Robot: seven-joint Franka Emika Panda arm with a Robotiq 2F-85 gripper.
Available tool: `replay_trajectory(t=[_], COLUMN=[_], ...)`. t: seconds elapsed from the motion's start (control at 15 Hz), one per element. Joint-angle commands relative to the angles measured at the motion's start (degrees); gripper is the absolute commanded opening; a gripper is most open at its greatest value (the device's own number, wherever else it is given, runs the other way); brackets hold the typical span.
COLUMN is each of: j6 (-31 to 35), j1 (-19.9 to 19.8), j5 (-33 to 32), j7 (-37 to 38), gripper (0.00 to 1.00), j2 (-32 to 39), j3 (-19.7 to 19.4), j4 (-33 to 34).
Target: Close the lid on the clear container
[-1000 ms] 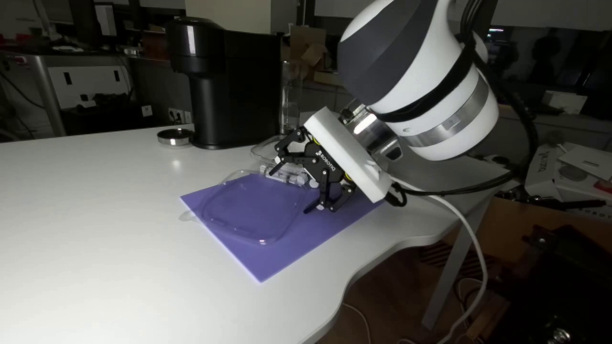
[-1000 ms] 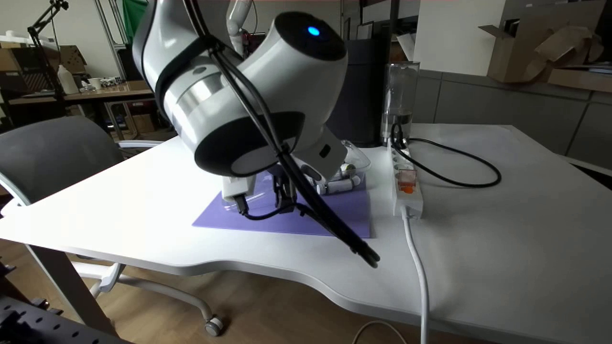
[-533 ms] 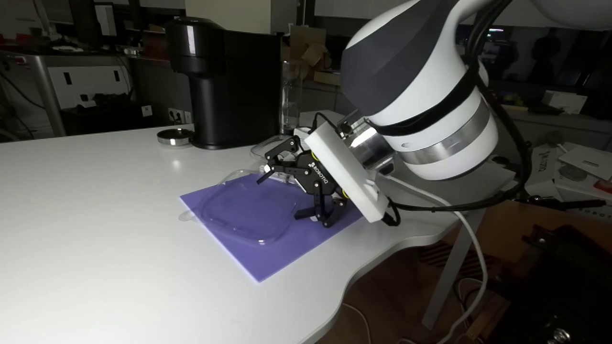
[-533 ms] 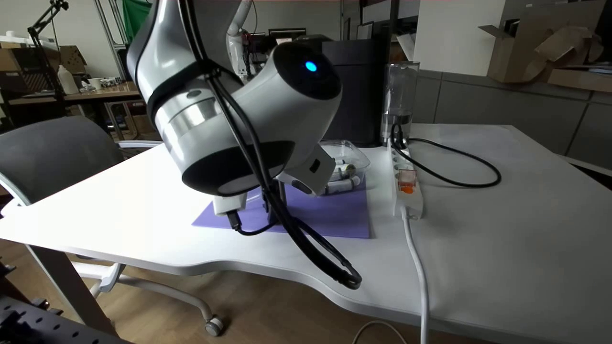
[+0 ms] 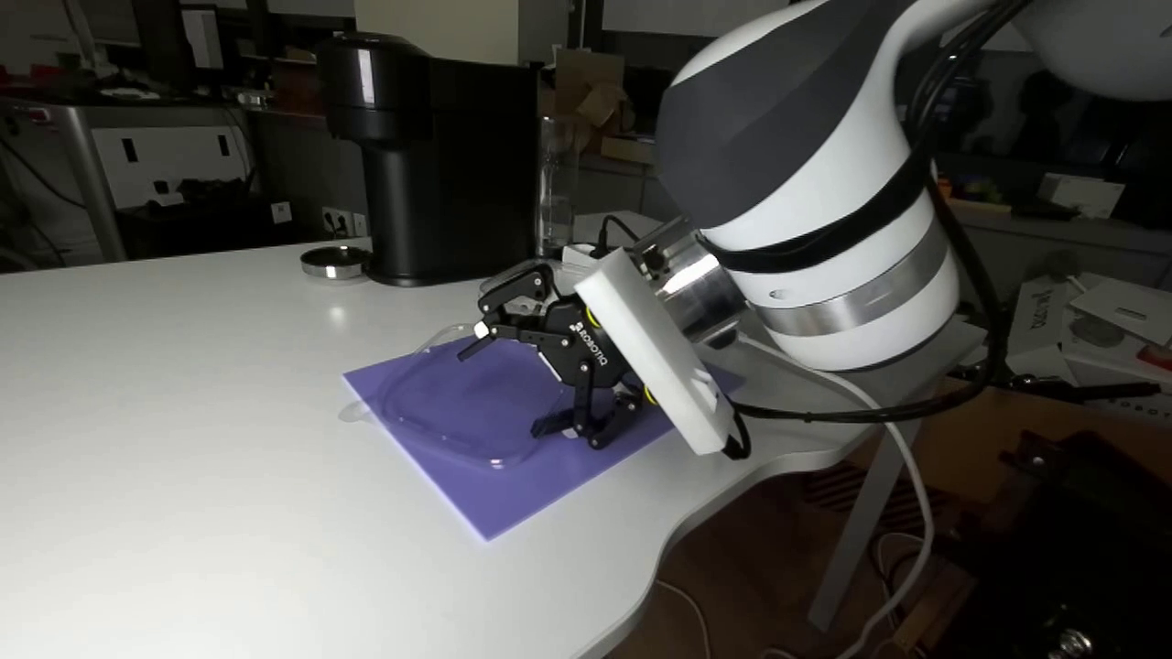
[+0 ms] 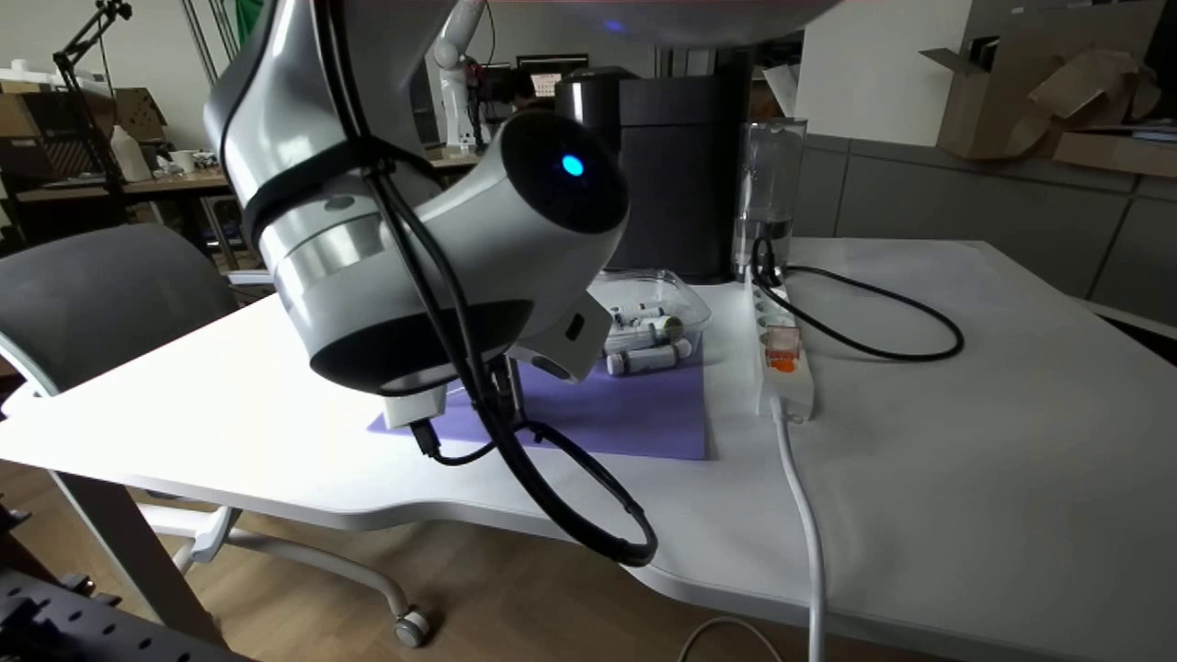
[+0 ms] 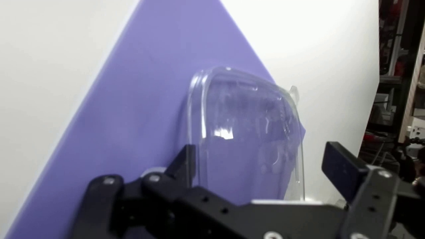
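The lid is a thin see-through cover with glinting edges, lying on the purple mat. It fills the middle of the wrist view. The clear container stands on the mat's back edge, uncovered, with several white cylinder pieces inside; in the exterior view facing the gripper it is mostly hidden. My gripper is open and low over the lid's near part. In the wrist view my gripper straddles the lid: one finger overlaps its left rim, apparently touching, the other is apart from its right rim.
A black coffee machine with a clear tank stands behind the container. A small metal dish sits beside it. A white power strip with cables lies near the container. The table's curved front edge is close to the arm.
My gripper has moved down and left in an exterior view, from beside the lid to around it, staying open. The mat and lid have shifted slightly left. The container is less hidden by the arm.
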Motion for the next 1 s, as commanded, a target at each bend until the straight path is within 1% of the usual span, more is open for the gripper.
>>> replay_trajectory(t=[0.0, 0.27, 0.4, 0.93], j6=[0.0, 0.0, 0.0, -0.1], j1=[-1.3, -2.1, -3.5, -11.6], j5=[-1.1, -1.9, -3.0, -7.4], j7=[-2.3, -3.6, -4.6, -8.7], gripper=[1.0, 1.0, 1.0, 1.0], j2=[3.6, 6.0, 6.6, 11.8], j3=[0.4, 0.7, 1.2, 3.4], j4=[-1.6, -1.8, -1.9, -2.7])
